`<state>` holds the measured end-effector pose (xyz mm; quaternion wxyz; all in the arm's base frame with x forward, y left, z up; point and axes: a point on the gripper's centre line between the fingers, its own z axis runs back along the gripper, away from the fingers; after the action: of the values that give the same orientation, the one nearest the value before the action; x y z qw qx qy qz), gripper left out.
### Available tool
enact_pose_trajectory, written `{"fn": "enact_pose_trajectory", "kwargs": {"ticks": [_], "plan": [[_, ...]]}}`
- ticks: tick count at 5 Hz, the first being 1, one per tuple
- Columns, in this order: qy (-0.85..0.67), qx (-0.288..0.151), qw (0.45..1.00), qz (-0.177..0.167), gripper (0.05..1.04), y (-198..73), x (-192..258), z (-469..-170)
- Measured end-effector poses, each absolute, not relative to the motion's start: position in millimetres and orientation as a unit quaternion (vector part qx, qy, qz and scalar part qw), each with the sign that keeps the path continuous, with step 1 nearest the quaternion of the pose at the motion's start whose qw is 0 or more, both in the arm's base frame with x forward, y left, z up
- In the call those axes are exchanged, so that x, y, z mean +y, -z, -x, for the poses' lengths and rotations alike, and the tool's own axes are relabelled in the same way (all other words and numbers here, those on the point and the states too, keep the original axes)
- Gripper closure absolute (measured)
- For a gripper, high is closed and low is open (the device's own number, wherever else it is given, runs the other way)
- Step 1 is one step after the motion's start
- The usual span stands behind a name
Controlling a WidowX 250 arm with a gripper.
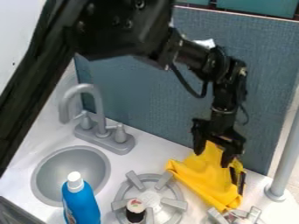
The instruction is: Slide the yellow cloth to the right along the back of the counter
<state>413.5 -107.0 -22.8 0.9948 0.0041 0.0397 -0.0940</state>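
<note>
We see the gripper (pixel 212 159) low over the white counter (pixel 153 154), its fingers spread apart w/ a raised fold of the yellow cloth (pixel 204 178) between them; we can't tell if they press on it. The cloth lies directly under the gripper, crumpled, and spreads from there toward the front & a bit to the left. At its right side, just below the gripper, we see a narrow black thing (pixel 241 181), partly covered by yellow; we can't tell what it is. Behind the gripper stands a blue-grey panel (pixel 152 92). To the right of the gripper is a grey pole (pixel 287 157), upright on the counter. Left & in front of the gripper is a grey burner (pixel 150 199) w/ thick prongs, near the cloth, & a small dark bottle (pixel 135 214) w/ a light cap at its front part. A 2nd burner (pixel 252 214) is partly visible in front of the gripper. Farther left we find the round grey sink (pixel 70 171), w/ the grey faucet (pixel 106 139) behind it, & a blue bottle (pixel 81 204) w/ white cap, upright, overlapping the sink's front rim in our view.
</note>
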Motion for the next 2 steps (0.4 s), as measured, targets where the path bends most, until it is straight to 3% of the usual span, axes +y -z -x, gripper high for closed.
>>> {"fn": "enact_pose_trajectory", "kwargs": {"ticks": [1,2], "plan": [[0.115,0.056,0.992,-0.021,0.083,-18,-98,-396],[0.136,0.109,0.984,-0.025,0.083,-31,-90,-357]]}}
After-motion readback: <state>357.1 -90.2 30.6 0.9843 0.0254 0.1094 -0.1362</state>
